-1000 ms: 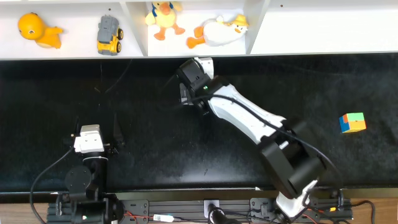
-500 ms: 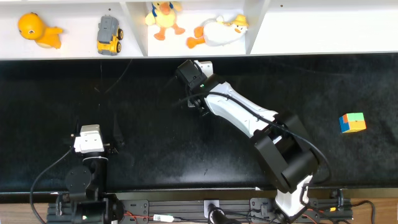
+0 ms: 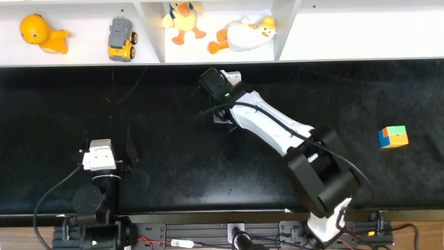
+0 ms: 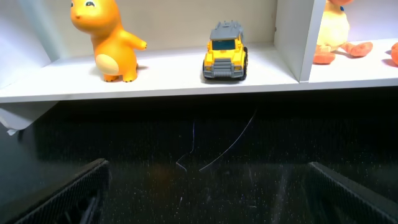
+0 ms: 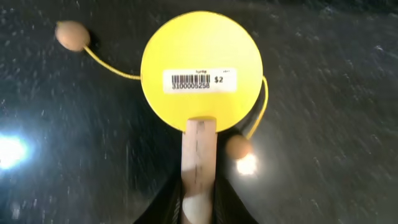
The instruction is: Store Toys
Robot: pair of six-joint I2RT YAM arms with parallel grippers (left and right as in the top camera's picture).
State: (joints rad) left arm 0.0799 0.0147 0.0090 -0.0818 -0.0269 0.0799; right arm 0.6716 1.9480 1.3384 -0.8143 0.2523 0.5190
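A yellow disc-shaped rattle drum on a wooden handle hangs over the black mat, with two wooden beads on yellow strings. My right gripper is shut on the handle's end. In the top view the right gripper is just in front of the white shelf, near its middle compartment. My left gripper is open and well above the mat at the front left, facing the shelf.
The shelf holds an orange figure, a yellow truck, a yellow duck plush and a white duck plush. A coloured cube lies on the mat at the right.
My right gripper has shifted slightly away from the shelf and has just closed on the drum's handle. The left arm has not moved.
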